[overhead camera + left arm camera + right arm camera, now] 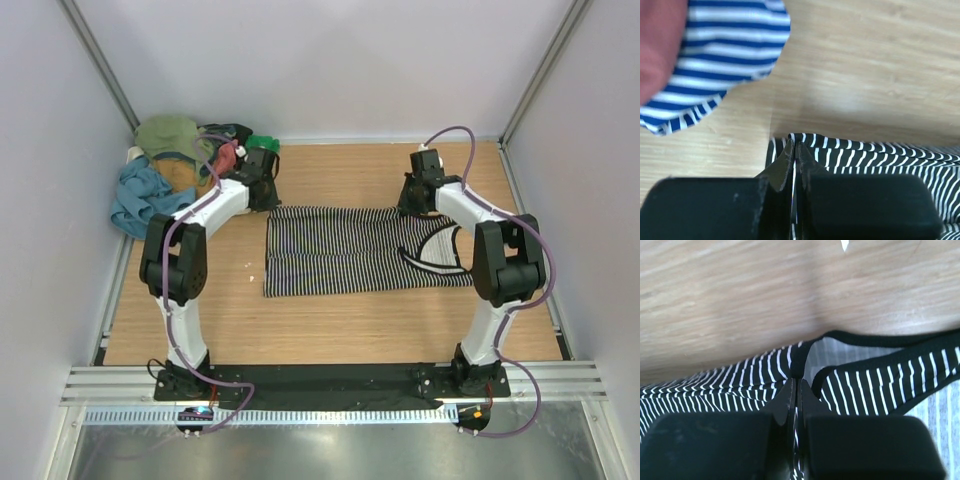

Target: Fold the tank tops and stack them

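jaws of my left gripper (pixel 795 148) and right gripper (pixel 796 383) pinch shut on the striped tank top (pixel 340 252) along its upper edge, ready for folding.

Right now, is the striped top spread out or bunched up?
Spread out: the striped top lies flat, left gripper and right gripper pinching its far edge.

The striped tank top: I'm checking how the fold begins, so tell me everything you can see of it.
The striped tank top is thin, soft cloth in narrow black-and-white stripes with black trim at the straps. It lies flat on the wooden table, hem toward the left arm, straps toward the right. The left hand pinches its far hem corner; the right hand pinches the far trimmed edge.
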You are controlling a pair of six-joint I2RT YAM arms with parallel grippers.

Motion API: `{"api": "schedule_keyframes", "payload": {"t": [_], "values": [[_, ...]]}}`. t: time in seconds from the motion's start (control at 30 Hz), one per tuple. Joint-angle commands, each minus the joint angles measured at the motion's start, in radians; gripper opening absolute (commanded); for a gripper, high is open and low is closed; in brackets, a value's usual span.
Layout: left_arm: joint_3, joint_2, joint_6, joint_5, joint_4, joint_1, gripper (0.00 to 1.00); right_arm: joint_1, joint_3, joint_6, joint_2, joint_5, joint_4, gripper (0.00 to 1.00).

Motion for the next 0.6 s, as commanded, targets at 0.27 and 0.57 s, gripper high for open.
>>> {"api": "schedule_keyframes", "payload": {"t": [0.27,0.57], "values": [[-0.216,-0.199,-0.005,-0.021,0.099,-0.037,0.0,0.017,-0.171,0.017,-0.163,0.044,0.063,0.01],[-0.315,-0.279,-0.013,-0.041,0.116,-0.064,0.0,0.018,-0.286,0.028,-0.243,0.047,0.092,0.01]]}}
